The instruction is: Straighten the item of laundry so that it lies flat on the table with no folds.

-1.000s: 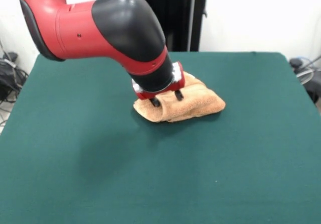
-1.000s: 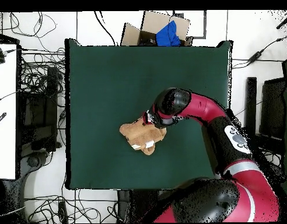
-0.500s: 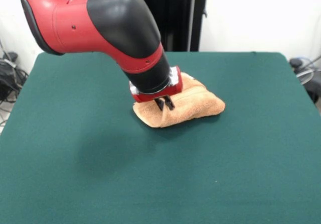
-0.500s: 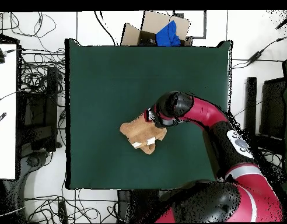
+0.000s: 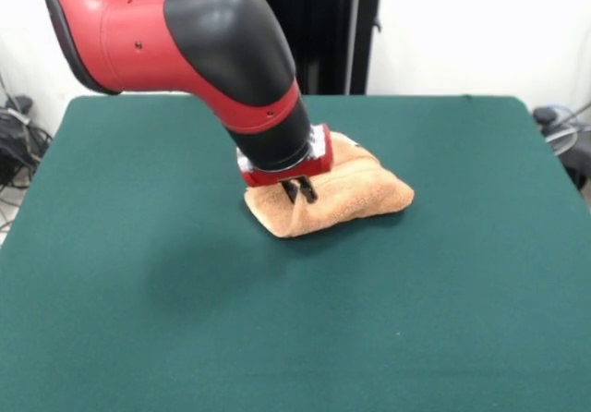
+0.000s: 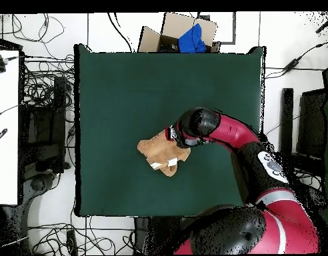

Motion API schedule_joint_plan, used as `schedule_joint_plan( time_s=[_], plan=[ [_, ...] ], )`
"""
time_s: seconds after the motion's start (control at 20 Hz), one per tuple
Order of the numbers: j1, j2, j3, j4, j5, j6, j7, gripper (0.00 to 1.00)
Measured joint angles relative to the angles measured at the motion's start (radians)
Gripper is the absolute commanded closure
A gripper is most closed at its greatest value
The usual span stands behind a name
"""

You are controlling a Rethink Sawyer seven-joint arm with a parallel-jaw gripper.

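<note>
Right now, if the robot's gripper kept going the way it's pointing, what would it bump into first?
The towel. The gripper points down and its closed fingertips already look pinched into the bunched cloth, so more towel comes first, then the green table underneath.

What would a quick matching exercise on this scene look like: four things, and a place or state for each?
Things:
1. towel
2. fingers
3. table
4. box

Places or states:
A. off the table, on the floor by its edge
B. bunched in folds near the table's middle
C. close together, pressed into the cloth
D. dark green, under the towel

Pairs: 1-B, 2-C, 3-D, 4-A
</note>
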Motion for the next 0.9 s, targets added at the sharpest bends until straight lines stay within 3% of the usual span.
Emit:
schedule_joint_plan(
  time_s=[0.5, 0.9],
  plan=[
    [0.185, -0.075, -0.161, -0.013, 0.027, 0.005, 0.093, 1.0],
    [0.279, -0.108, -0.244, -0.052, 0.05, 0.072, 0.186, 1.0]
  ],
)
